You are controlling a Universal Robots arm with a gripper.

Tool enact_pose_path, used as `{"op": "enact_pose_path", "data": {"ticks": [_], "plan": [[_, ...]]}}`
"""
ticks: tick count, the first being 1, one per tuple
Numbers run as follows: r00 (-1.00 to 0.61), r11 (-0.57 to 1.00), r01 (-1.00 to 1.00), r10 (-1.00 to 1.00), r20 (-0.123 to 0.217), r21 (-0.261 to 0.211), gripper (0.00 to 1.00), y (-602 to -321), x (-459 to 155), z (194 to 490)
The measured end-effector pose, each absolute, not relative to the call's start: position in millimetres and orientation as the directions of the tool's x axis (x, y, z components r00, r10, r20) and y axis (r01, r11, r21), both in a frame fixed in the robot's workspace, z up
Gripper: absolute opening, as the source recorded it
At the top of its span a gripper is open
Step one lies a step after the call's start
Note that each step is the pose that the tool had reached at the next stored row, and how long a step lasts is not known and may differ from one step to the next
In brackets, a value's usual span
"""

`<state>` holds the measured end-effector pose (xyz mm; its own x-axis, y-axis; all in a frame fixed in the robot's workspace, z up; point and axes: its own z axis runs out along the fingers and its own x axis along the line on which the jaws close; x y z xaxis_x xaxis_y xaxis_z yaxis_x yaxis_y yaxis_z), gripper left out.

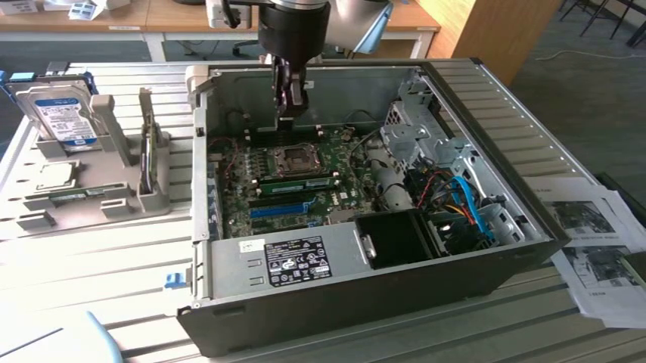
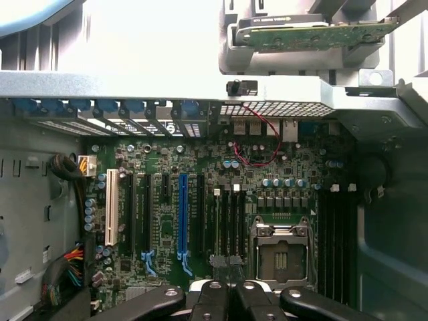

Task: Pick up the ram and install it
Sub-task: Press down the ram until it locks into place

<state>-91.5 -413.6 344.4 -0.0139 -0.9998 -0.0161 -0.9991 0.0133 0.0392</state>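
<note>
1 gripper [image 1: 290, 102], jaws shut, gripping nothing visible, over 1 open PC case [image 1: 525, 219]; 1 ram [image 1: 299, 182] seated at mobo [image 1: 272, 162] 6 o'clock.

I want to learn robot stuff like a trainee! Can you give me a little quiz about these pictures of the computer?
1. True or false: the end effector hangs above the motherboard in the open computer case.
2. Which colour is the long bright slot on the motherboard? A red, B blue, C yellow.
3. Fill in: the hard drive stands in a grey holder on the exterior view's ____ of the case.
Key: 1 true; 2 B; 3 left.
</note>
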Motion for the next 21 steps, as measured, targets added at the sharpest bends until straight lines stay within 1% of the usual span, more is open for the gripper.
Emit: {"op": "enact_pose_path", "data": {"ticks": [8, 9, 21], "plan": [[-0.082, 0.082, -0.996, -0.996, -0.016, 0.039, 0.09, -413.6, -91.5, 344.2], [-0.136, 0.136, -0.990, -0.991, -0.016, 0.039, 0.09, -413.6, -91.5, 343.9], [-0.315, 0.314, -0.949, -0.949, -0.016, 0.039, 0.09, -413.6, -91.5, 343.1]]}}
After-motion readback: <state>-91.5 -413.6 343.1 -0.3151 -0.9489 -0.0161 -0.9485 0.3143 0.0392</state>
